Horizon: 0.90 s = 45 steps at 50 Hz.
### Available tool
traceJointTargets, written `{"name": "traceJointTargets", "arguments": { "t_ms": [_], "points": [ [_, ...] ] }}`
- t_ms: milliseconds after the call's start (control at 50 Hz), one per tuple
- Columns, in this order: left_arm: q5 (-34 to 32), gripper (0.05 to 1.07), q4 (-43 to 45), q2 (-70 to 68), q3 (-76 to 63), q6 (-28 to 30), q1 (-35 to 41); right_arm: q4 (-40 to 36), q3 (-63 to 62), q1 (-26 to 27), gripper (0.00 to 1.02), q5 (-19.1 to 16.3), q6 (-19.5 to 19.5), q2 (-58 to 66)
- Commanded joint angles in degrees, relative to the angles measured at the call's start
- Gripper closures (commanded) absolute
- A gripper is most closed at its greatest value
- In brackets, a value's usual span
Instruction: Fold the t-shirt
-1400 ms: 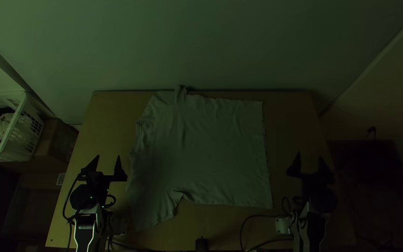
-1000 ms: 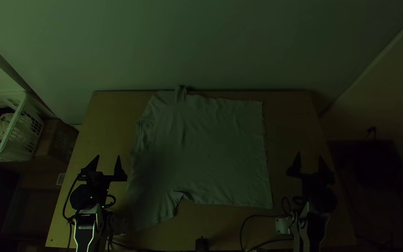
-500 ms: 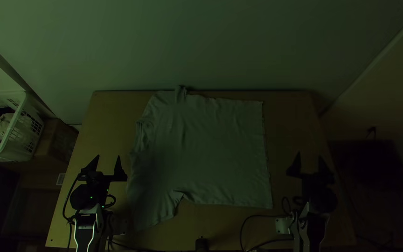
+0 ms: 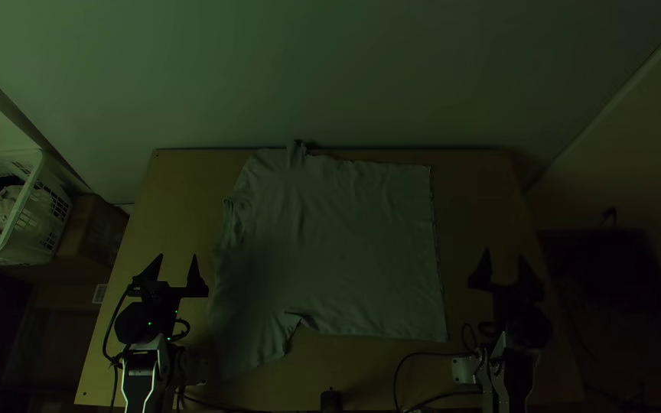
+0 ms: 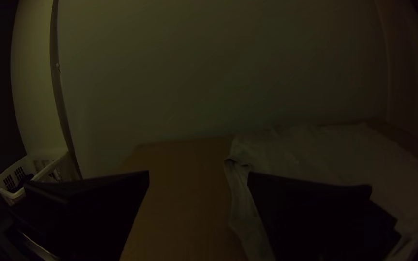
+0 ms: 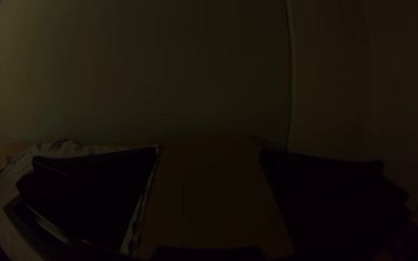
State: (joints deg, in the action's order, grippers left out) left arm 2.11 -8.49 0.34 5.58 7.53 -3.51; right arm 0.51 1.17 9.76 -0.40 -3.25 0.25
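In the top view the shirt (image 4: pixel 346 245) lies spread mid-table, its collar toward the left of the table (image 4: pixel 483 206), with wood showing on either side; the left hand (image 4: pixel 177 256) is spread at lower left, the right hand (image 4: pixel 504 252) spread at lower right, both apart from the cloth. In the left wrist view a black finger (image 5: pixel 310 212) hides shirt at lower right. In the right wrist view another covers much of it at lower left, in deep gloom.
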Motion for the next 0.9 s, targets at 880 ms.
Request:
{"name": "traceJointTargets", "arguments": {
  "t_ms": [880],
  "points": [
    [1.1,0.1,3.0,28.1,25.1,-4.9,-1.0,4.8,26.1,-4.2,0.04,1.0,7.5,25.2]
  ]
}}
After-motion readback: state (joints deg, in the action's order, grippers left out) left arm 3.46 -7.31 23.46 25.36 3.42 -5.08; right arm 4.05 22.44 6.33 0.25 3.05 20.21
